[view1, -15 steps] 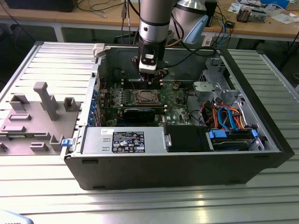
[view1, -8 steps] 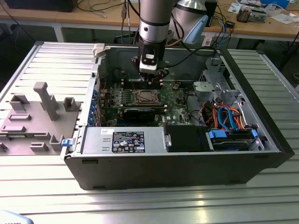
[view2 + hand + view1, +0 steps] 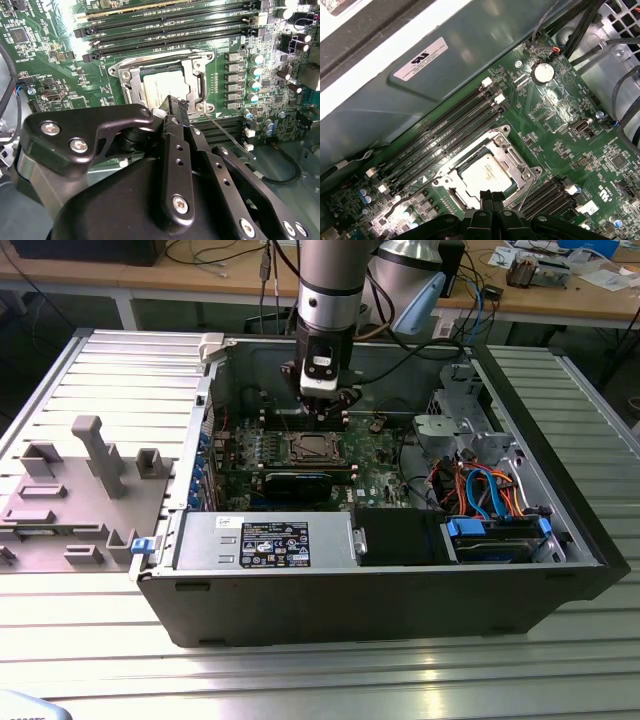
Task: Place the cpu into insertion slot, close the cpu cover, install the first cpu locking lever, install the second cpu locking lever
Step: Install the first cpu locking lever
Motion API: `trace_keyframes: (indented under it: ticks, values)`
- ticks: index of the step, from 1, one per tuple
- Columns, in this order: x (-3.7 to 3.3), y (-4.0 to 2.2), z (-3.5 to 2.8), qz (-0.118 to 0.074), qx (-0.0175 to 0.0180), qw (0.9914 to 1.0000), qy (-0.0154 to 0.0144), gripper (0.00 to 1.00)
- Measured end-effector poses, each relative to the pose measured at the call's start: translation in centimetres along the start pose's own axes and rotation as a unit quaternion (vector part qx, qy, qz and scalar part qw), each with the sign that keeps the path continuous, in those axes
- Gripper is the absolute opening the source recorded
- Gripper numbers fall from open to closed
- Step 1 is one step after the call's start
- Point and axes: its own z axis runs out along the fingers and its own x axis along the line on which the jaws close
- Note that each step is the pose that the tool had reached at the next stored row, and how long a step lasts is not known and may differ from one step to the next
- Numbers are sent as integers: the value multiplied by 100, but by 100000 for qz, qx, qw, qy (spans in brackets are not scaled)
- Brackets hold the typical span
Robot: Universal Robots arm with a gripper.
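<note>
While the black metal pincer (image 3: pixel 325 410) hangs low inside the open grey metal computer case (image 3: pixel 350 590), the exterior view shows that case standing in the middle of the ribbed silver desk (image 3: pixel 300 680). The pincer is right above the small square insertion slot with the silvery rim (image 3: pixel 292 448), which sits on the green circuit board (image 3: pixel 385 475). The small flat silver-grey square cpu (image 3: pixel 314 448) already lies in the slot.

In the second wrist view, the cpu (image 3: pixel 165 86) lies flat in the slot. The thin silvery metal cpu cover (image 3: pixel 199 82), a frame with a big window, looks folded down around it. So I think the first two jobs are done. The pincer (image 3: pixel 172 107) looks clenched, tips together, with nothing I can see between them. It is at the edge of the cover, but I cannot tell if it touches. A thin silver wire lever (image 3: pixel 227 134) sticks out from a corner of the slot. It does not look hooked down.

In the first wrist view, the cpu (image 3: pixel 485 175) sits under the cover (image 3: pixel 517 157), beside the long black memory slots (image 3: pixel 445 135). The pincer (image 3: pixel 491 196) is just beside the cover's edge. The wire lever (image 3: pixel 527 192) points away from the slot, loose. So I think locking the levers is the work left.
</note>
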Motion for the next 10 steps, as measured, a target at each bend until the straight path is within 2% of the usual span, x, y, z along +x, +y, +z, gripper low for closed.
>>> trace_keyframes:
  ticks: [10]
  values:
    - [0,0,0,-1504,23,99989,-31,11]
